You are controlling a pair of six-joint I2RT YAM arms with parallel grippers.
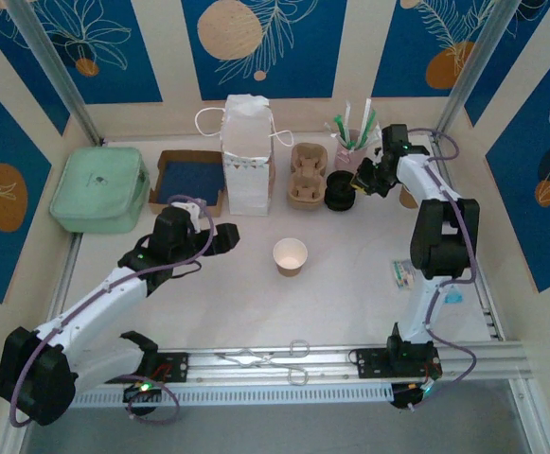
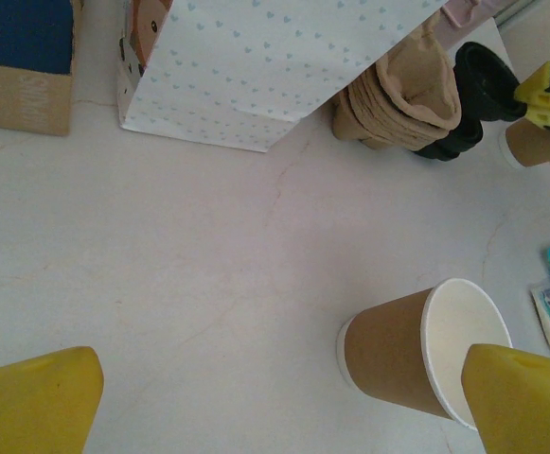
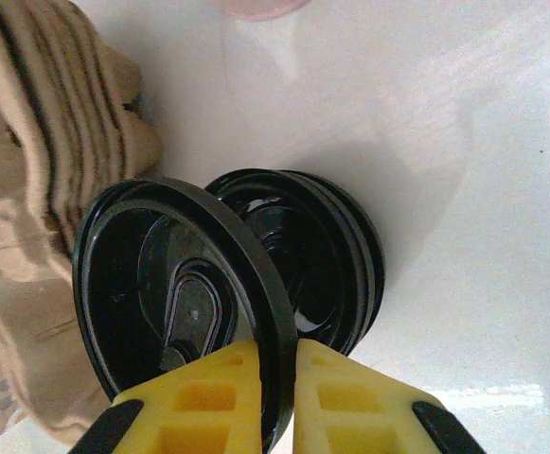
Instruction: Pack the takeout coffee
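The kraft-brown paper cup [image 1: 290, 256] stands upright mid-table, its white inside open and no lid on it. My left gripper [image 1: 220, 236] is open just left of it. In the left wrist view the cup [image 2: 398, 355] sits by the right yellow fingertip [image 2: 521, 402], not between the jaws. My right gripper [image 1: 364, 182] is shut on the rim of a round black lid [image 3: 180, 284], held on edge just above the stack of black lids [image 3: 331, 251]. That stack [image 1: 339, 197] sits beside the pulp carriers.
A white paper bag [image 1: 246, 156] stands at the back centre, with stacked pulp cup carriers [image 1: 308, 175] to its right and a pink cup of straws [image 1: 350, 142] behind. A second kraft cup [image 1: 408, 197], a green box [image 1: 99, 187], a cardboard tray [image 1: 189, 178] and packets [image 1: 405, 274] are around.
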